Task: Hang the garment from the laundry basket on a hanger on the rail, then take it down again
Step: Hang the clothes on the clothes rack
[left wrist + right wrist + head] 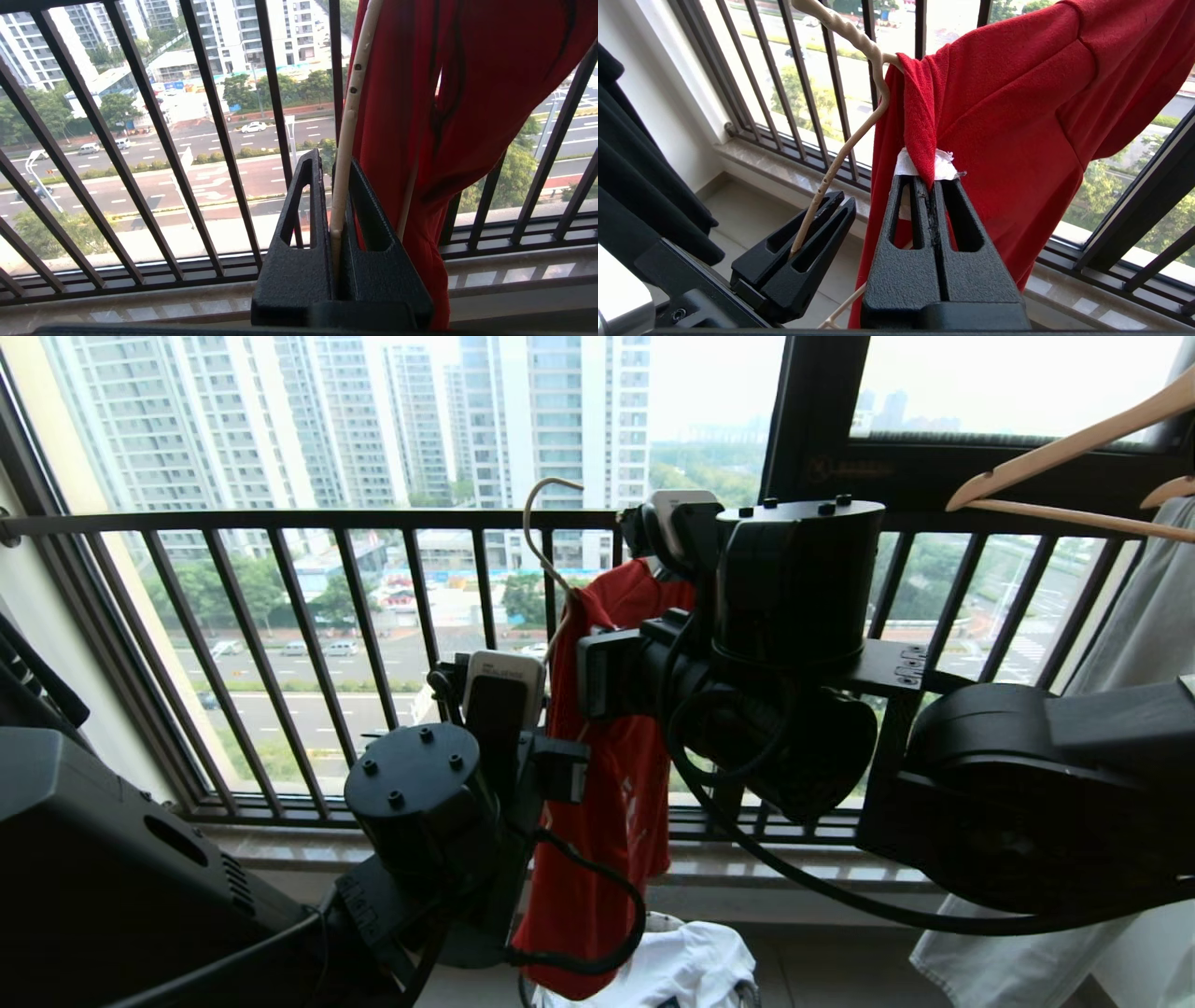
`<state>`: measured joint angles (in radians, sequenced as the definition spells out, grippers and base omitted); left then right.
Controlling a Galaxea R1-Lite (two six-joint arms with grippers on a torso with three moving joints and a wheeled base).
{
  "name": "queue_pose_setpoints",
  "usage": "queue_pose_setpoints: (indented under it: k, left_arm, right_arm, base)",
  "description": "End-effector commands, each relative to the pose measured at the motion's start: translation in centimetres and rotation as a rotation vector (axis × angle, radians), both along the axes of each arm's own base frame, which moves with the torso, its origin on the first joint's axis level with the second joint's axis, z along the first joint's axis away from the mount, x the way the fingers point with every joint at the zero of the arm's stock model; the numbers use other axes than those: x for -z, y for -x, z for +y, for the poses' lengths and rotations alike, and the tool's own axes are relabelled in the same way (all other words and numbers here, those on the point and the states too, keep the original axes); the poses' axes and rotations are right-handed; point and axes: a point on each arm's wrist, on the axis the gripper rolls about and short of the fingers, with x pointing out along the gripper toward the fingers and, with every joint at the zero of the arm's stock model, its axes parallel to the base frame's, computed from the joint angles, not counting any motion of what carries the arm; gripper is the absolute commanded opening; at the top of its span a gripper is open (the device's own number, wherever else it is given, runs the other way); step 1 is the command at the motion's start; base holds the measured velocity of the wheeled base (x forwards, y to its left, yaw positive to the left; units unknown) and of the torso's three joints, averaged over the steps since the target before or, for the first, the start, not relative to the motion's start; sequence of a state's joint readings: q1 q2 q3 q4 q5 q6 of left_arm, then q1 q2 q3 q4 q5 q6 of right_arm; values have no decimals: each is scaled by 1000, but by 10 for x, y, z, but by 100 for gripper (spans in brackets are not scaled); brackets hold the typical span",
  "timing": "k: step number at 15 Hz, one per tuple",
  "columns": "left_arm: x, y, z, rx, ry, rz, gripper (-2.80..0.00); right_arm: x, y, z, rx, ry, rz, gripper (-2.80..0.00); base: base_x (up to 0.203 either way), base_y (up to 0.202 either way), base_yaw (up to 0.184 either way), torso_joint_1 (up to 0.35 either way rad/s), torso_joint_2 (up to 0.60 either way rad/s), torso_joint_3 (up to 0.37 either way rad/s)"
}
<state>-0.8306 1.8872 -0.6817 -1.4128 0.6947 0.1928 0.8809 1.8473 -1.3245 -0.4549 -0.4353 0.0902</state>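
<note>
The red garment [607, 784] hangs half-threaded on the thin cream hanger [537, 523], in front of the window. My left gripper [334, 161] is shut on the hanger's wire arm [348, 116], and red cloth [444, 93] drapes beside it. My right gripper [927, 179] is shut on the garment's [1008, 116] neck edge. The right wrist view also shows the left gripper [840, 200] pinching the hanger [859, 126] lower down. The rail is out of view. I can partly make out the laundry basket below the garment.
A black barred window railing [373, 523] runs close behind the garment, with a stone sill [280, 854] below. Thick wooden hangers [1074, 448] and a pale garment [1130, 691] hang at the right. Dark cloth [640, 163] hangs at the left. White cloth [686, 971] lies below.
</note>
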Motion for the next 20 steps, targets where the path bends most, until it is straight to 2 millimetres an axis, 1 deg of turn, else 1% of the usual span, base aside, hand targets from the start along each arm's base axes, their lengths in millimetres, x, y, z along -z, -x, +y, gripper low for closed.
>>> queue_pose_setpoints:
  k: [1,8,9,16,20]
  left_arm:
    - [0,0,0,-4,3,-2,-280]
    - [-2,1,1,-4,8,-6,-280]
    - [-4,1,1,-4,13,-11,-280]
    - [-26,7,10,-7,66,-62,-280]
    - [-36,8,19,-15,85,-84,-280]
  right_arm:
    - [-3,4,0,-7,-6,-5,-280]
    - [-2,4,1,-5,-5,-4,-280]
    - [-2,4,1,-5,-5,-4,0]
    - [-2,2,0,1,-5,-6,0]
    - [-7,-17,-20,69,29,-33,0]
  base:
    - [0,0,0,0,0,0]
    - [0,0,0,0,0,0]
    - [0,0,0,0,0,0]
    - [0,0,0,0,0,0]
    - [0,0,0,0,0,0]
